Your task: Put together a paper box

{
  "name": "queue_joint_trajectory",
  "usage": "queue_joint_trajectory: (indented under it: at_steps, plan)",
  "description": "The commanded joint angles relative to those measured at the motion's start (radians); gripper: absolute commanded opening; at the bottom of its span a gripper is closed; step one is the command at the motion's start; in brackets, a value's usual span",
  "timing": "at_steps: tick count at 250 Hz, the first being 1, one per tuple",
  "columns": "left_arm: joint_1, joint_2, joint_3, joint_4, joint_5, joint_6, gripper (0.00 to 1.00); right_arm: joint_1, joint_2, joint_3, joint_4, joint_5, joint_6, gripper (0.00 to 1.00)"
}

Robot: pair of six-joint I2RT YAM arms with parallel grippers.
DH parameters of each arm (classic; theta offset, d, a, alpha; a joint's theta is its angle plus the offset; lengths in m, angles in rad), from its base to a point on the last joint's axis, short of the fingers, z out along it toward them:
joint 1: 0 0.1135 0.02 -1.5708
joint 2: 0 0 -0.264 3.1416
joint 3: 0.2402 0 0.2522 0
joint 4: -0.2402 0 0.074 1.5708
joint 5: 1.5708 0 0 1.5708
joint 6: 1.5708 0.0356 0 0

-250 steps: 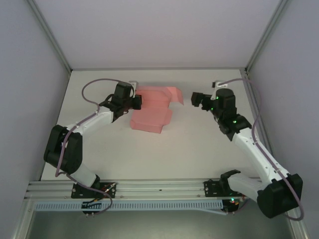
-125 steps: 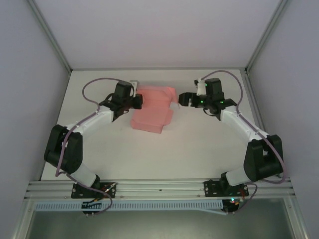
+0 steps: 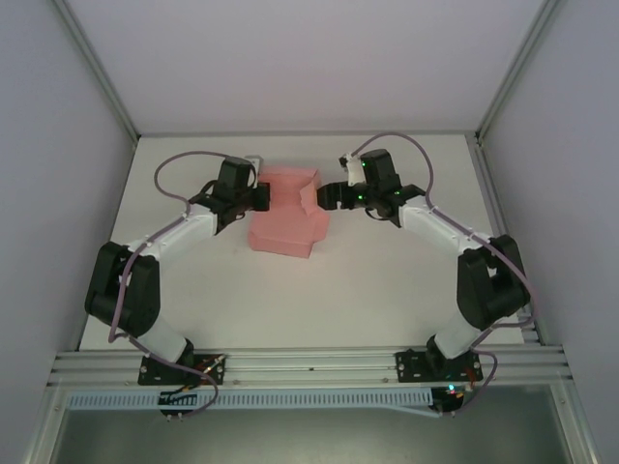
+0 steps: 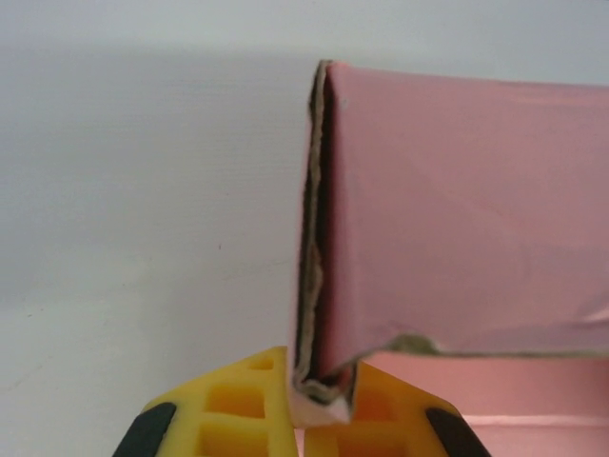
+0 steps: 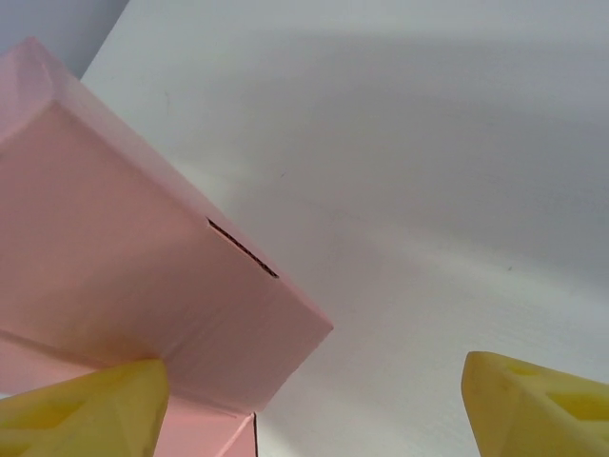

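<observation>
The left gripper (image 4: 319, 405) is seen clamped on a folded edge of the paper box (image 4: 457, 219), the card pinched tight between its jaws. The right gripper (image 5: 314, 419) is seen with jaws spread wide, one finger just beside a pink panel and nothing gripped. The paper box is laid on the table (image 3: 387, 290), toward the far side between both grippers. Its long axis runs far to near, and a flap is raised at its far-right corner.

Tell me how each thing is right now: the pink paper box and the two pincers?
Pink thin-card paper box: partly folded, lying on the white table, with a flap raised at its right side.
Left pincer: shut on the box's folded left edge.
Right pincer: open, its yellow fingers spread wide at the box's right flap, gripping nothing.
</observation>
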Motion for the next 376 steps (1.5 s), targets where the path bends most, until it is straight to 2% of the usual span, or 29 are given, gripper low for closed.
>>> queue_joint_trajectory:
  at_steps: [1, 44, 86, 166, 209, 230, 260, 337, 358, 376]
  plan:
    - [-0.016, -0.015, 0.031, 0.010, 0.019, -0.002, 0.00, 0.021, -0.039, 0.023, -0.020, 0.110, -0.032, 0.81]
    - [-0.014, -0.019, 0.031, 0.001, 0.006, 0.010, 0.00, 0.020, -0.137, -0.023, -0.125, 0.124, -0.114, 0.79]
    - [-0.015, -0.021, 0.030, 0.007, 0.018, 0.012, 0.00, 0.019, -0.171, -0.030, -0.207, 0.022, -0.193, 0.70]
    - [-0.014, -0.022, 0.031, 0.012, 0.040, 0.016, 0.00, 0.023, -0.051, 0.085, -0.159, -0.112, -0.216, 0.63]
    - [-0.014, -0.020, 0.036, 0.008, 0.041, 0.017, 0.00, 0.039, 0.020, 0.143, -0.092, -0.057, -0.180, 0.61]
    - [-0.017, -0.016, 0.038, 0.009, 0.043, 0.010, 0.00, 0.058, 0.036, 0.156, -0.053, 0.035, -0.169, 0.60]
    - [-0.019, -0.010, 0.042, 0.007, 0.042, -0.002, 0.00, 0.101, 0.062, 0.170, -0.022, 0.222, -0.163, 0.50]
    - [-0.038, 0.012, 0.074, -0.005, 0.012, -0.048, 0.00, 0.193, 0.157, 0.167, 0.077, 0.925, -0.045, 0.13]
    - [-0.041, 0.028, 0.101, -0.042, -0.026, -0.093, 0.00, 0.211, 0.192, 0.180, 0.078, 1.113, -0.012, 0.09]
    - [-0.041, 0.043, 0.133, -0.106, -0.104, -0.145, 0.00, 0.210, 0.231, 0.236, -0.011, 1.240, 0.027, 0.07]
